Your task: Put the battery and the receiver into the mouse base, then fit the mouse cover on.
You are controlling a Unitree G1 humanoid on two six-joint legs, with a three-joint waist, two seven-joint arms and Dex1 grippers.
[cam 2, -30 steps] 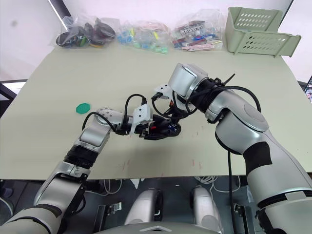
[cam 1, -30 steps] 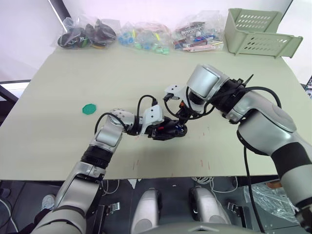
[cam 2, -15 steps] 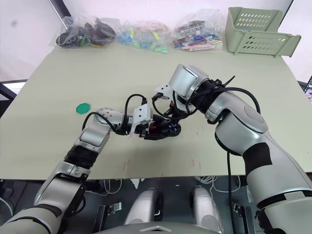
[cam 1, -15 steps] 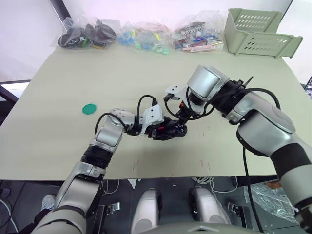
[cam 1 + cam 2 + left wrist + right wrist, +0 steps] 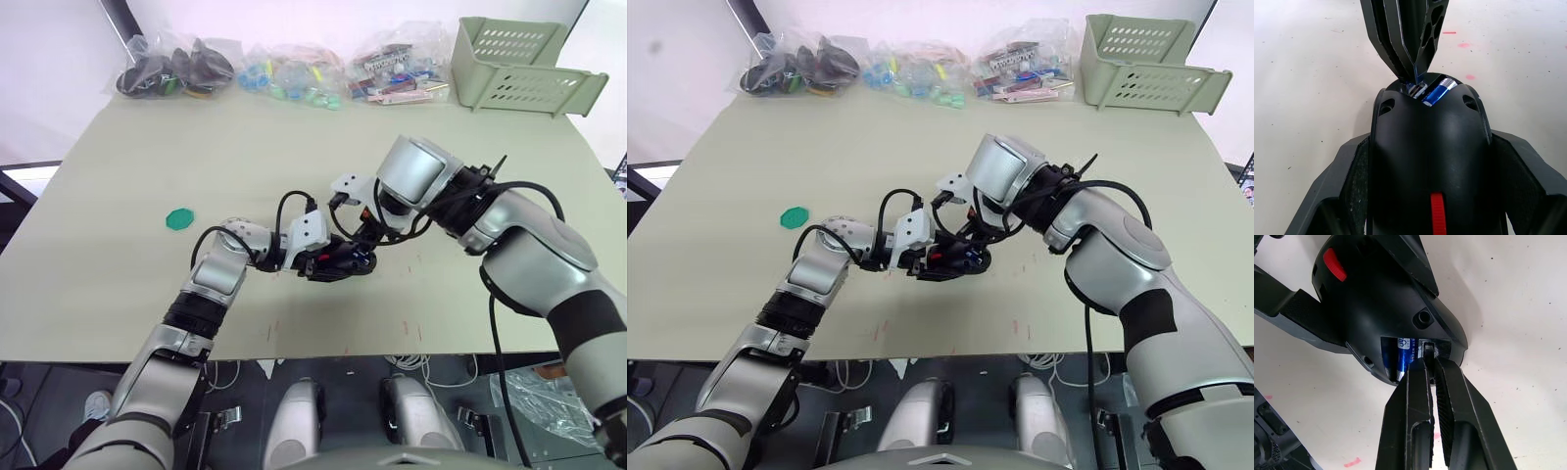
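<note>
The left gripper [image 5: 1431, 205] is clamping the mouse base [image 5: 1430, 147] by its sides. The battery [image 5: 1402, 355] is lying inside that base; beside it, the right gripper [image 5: 1428, 363] is pinching what looks like the receiver [image 5: 1427, 349].

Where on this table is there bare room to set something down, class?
Bare: the wide stretch between the green disc and the bags; the near right corner below the basket. Crowded: the centre, where both grippers meet at the mouse base.
</note>
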